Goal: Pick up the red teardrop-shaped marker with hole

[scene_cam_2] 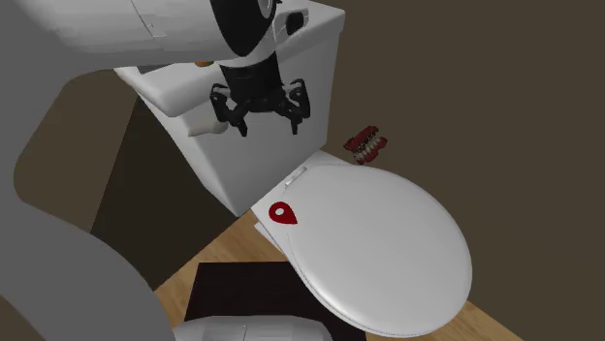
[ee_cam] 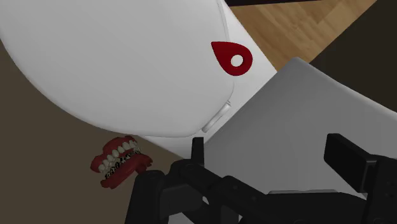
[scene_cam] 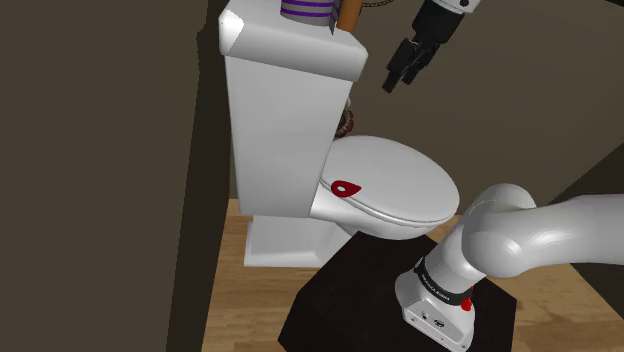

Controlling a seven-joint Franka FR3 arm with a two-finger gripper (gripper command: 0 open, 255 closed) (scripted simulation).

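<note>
Where the white toilet's closed lid (scene_cam: 405,178) meets the tank (scene_cam: 285,125), the red teardrop marker (scene_cam: 352,189) lies flat on the lid, close to the hinge end and to the lid's edge on the shoulder view's left. Its round end has a hole, and in the second exterior view its tip points away from the tank. The gripper (scene_cam_2: 264,124) hangs in the air beside the top of the tank, high above the far part of the lid and well apart from the marker. Its two black fingers stand spread with nothing between them. A set of false teeth (ee_cam: 119,163) with red gums sits behind the lid, just beside the tank on the shoulder view's far side. On top of the tank stand a thing with purple and white stripes (scene_cam: 308,10) and an orange thing (scene_cam: 350,12), both cut off by the picture's top edge. The arm's dark stand (scene_cam: 340,300) sits on the wooden floor (scene_cam: 235,275) near the front of the toilet bowl.
</note>
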